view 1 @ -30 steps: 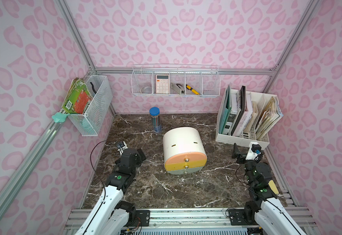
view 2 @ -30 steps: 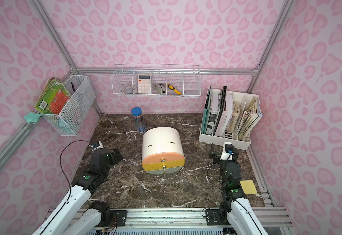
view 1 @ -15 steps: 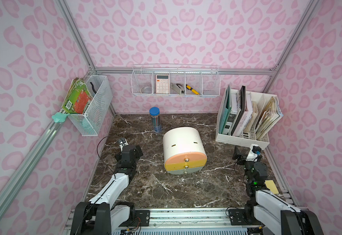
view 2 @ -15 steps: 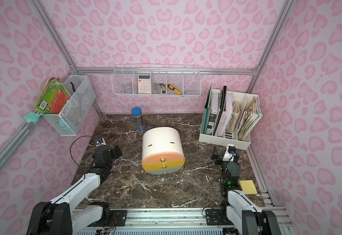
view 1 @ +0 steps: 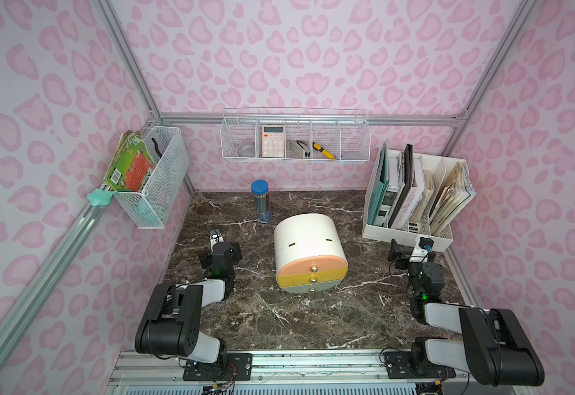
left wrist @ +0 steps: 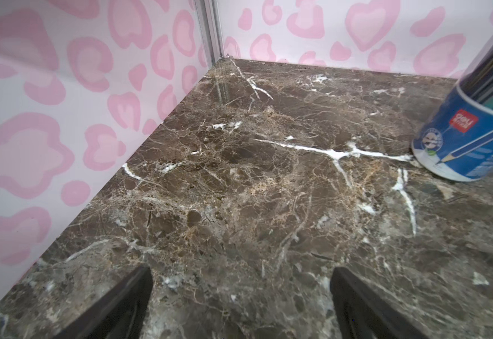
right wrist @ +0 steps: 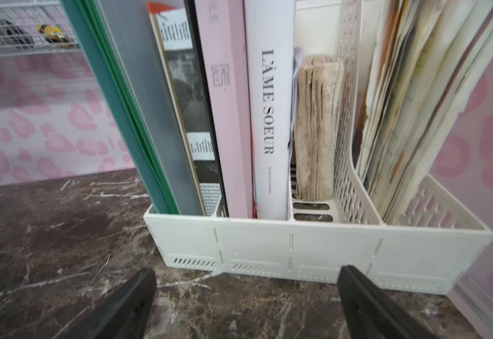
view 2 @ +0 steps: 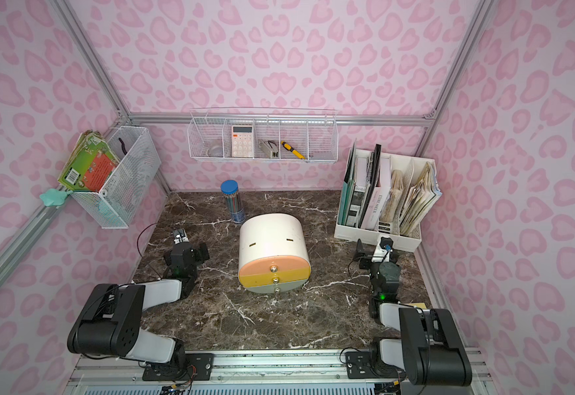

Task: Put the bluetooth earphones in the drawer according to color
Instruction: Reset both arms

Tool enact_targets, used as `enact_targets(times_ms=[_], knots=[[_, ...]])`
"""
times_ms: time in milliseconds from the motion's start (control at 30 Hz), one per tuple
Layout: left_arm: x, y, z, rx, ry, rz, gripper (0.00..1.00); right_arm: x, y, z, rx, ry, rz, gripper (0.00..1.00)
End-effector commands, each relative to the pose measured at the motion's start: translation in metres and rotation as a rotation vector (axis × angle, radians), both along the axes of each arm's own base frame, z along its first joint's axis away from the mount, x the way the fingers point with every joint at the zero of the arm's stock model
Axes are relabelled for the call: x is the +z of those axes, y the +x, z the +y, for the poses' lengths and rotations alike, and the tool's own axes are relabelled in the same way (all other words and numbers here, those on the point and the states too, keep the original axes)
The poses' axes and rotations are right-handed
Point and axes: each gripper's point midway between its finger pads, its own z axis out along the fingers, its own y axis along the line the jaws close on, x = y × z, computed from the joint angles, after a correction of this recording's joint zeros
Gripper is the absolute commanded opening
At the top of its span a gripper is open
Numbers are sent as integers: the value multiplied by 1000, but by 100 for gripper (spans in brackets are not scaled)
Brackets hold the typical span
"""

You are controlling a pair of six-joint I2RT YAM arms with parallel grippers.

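top views both show the drawer cabinet (view 1: 308,239) in the middle of the desk (view 1: 313,318), its peach, yellow and grey-green drawers pushed in. the fronts face the near edge and the long axis runs toward the back wall. a pencil tube (view 1: 261,205) stands behind it. the wall basket (view 1: 354,147) holds a calculator (view 1: 273,141); the file rack (right wrist: 298,249) holds books (right wrist: 268,117). the left tool (left wrist: 241,273) and right tool (right wrist: 246,273) gape, empty.

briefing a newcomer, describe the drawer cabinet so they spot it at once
Start at the dark marble table and look to its middle. The drawer cabinet is the white barrel there, the only thing with peach, yellow and grey-green fronts.
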Motion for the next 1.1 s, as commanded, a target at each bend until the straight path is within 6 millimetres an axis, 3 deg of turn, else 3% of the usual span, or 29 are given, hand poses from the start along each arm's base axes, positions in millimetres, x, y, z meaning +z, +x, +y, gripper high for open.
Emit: enact_targets(times_ms=[0,200,367,500,600,867,1067], knots=[[19,9,3,9,16,-79,99,15,6,8,38,-33,-38,100],[20,6,-6,-55,9,-106,100,30,-21,33,78,-143,-169,100],[17,10,-8,-87,-13,-91,100,40,-34,13,-52,-163,-195,100],[7,15,-5,-127,-99,-61,99,38,-28,-4,-113,-174,-177,100],[1,18,-3,-150,-108,-92,99,36,-25,-27,-209,-136,-195,100],[-1,16,-4,-155,-110,-85,99,24,-16,-9,-84,-171,-214,100],[-1,17,-4,-154,-110,-84,99,-2,27,-8,-51,-160,-40,100]])
